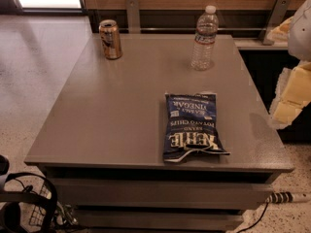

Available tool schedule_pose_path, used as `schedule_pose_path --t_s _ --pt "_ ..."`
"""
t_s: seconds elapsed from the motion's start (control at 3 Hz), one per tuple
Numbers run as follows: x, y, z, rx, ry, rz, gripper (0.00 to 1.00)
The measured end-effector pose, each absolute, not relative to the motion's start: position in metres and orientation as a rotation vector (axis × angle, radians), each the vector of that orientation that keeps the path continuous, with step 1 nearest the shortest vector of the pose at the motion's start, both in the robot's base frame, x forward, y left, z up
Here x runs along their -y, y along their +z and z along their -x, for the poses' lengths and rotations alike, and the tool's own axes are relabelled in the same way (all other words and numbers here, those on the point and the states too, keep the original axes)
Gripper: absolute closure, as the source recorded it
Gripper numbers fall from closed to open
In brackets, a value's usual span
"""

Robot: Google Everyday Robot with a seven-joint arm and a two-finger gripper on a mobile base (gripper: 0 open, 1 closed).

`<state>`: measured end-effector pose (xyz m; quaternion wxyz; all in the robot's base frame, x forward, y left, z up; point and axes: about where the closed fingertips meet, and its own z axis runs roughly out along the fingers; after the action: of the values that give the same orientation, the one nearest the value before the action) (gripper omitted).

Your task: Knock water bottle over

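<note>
The water bottle (pixel 204 38) is clear ribbed plastic with a white cap and a white label with red marks. It stands upright near the far right of the grey table (pixel 112 110). My gripper (pixel 287 100), white and pale yellow, hangs at the right edge of the view, beyond the table's right side. It is to the right of the bottle, nearer to the camera, and well apart from it.
A bronze-and-white drink can (pixel 111 39) stands upright at the table's far left. A dark blue bag of Kettle chips (pixel 191 125) lies flat near the front, right of centre. A wood-panelled wall with metal brackets runs behind the table. Cables and a black wire frame (pixel 29 203) sit on the floor at the lower left.
</note>
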<state>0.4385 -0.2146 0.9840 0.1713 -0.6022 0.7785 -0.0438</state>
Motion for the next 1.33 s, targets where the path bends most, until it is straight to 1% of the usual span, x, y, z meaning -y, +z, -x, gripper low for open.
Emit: schedule_pose_path --t_s 0.33,0.67,1.0,1.33 --pt "0.215 0.984 -0.438 -2.211 -0.124 1.710 0.00" --pt "0.231 0.990 -0.457 -2.207 -0.124 1.637 0.00" --pt "0.261 0.993 -0.501 -2.201 -0.071 1.441 0.00" --pt "0.289 0.982 -0.554 -2.119 0.045 1.228 0.00"
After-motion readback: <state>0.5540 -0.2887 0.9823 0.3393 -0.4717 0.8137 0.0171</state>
